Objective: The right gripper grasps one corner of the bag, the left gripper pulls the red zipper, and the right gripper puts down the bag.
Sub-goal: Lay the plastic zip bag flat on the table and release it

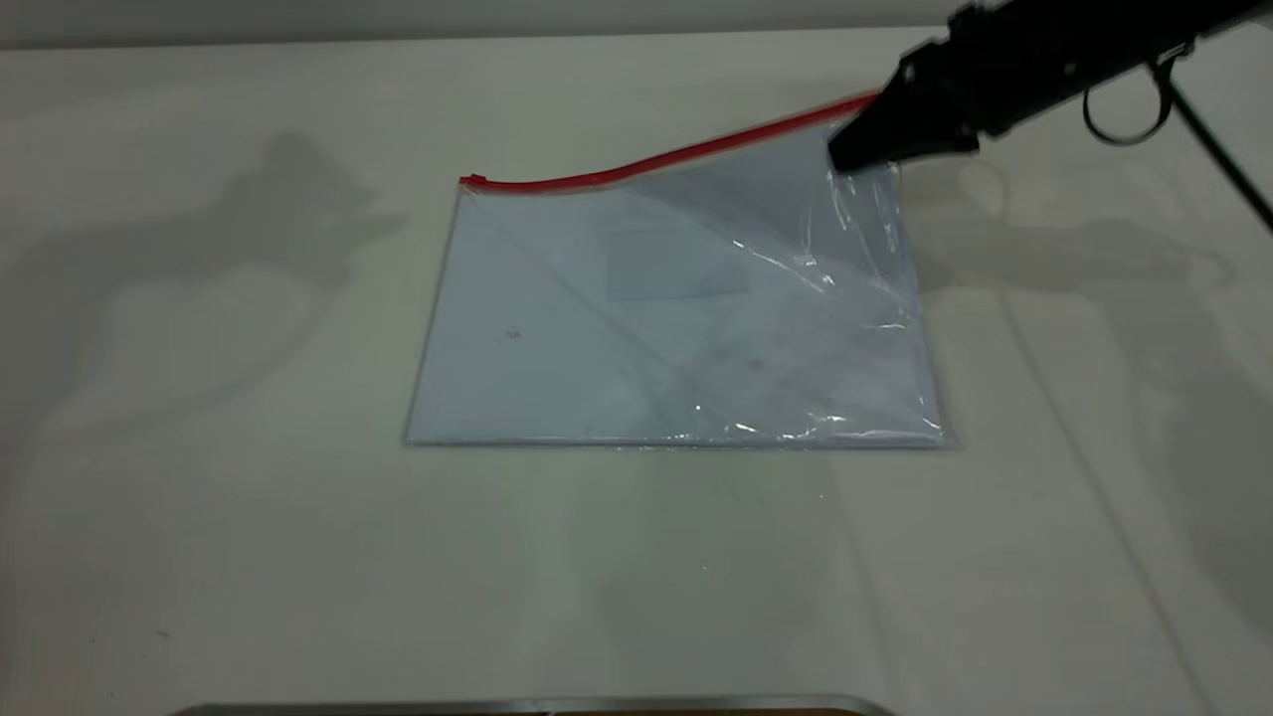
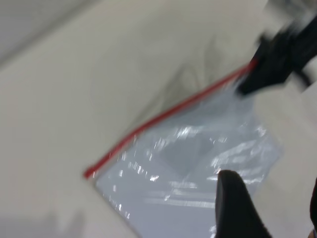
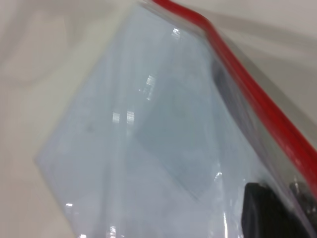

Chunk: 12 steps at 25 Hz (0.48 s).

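The bag [image 1: 636, 328] lies near the middle of the table [image 1: 199, 497], with its corner [image 1: 875, 129] at about 1 o'clock lifted off the surface. The right gripper [image 1: 855, 149] is opening to let go of this corner, and the red zipper [image 1: 676, 157] rises toward it in a curve. The small slider [image 1: 473, 181] sits at the opposite end, near 11 o'clock of the bag. I judge that the step in hand is the putting down of the bag: the right gripper should open further and not lift more, so that the corner can come free and settle back on the table. In the exterior view the left arm is not visible. In its wrist view only blurred dark fingers [image 2: 237, 208] show, apart from each other and holding nothing.
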Motion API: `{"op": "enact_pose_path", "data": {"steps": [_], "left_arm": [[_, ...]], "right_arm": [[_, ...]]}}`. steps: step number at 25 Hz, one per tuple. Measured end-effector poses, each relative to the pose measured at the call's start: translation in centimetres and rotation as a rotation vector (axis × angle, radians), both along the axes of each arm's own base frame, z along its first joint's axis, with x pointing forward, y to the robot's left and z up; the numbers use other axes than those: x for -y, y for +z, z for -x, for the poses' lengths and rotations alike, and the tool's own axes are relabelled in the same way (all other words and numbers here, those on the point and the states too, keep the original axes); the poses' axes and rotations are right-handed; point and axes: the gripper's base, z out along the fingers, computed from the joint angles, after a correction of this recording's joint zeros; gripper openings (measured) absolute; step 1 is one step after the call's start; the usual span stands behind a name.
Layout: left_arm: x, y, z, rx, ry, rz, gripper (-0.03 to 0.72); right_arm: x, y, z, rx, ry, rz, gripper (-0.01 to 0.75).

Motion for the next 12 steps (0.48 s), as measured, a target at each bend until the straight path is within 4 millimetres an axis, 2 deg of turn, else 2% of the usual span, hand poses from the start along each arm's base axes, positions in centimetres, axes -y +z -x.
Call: {"op": "enact_pose_path", "data": {"steps": [3, 5, 9, 12], "left_arm": [[0.1, 5.2, 3.2, 0.095, 0.031, 0.019, 0.430], [0.1, 7.9, 5.2, 0.138, 0.058, 0.027, 0.428], [-0.3, 12.0, 9.3, 0.190, 0.151, 0.007, 0.424], [-0.8, 13.8, 12.4, 0.198, 0.238, -0.020, 0.424]], "right_arm": [[0.4, 0.0, -0.2, 0.018, -0.009, 0.085, 0.313], [1.1, 0.2, -0.4, 0.030, -0.017, 0.206, 0.359], [3.0, 1.4, -0.2, -0.080, -0.118, 0.424, 0.376], [3.7, 4.1, 1.0, -0.274, -0.215, 0.525, 0.376]]}}
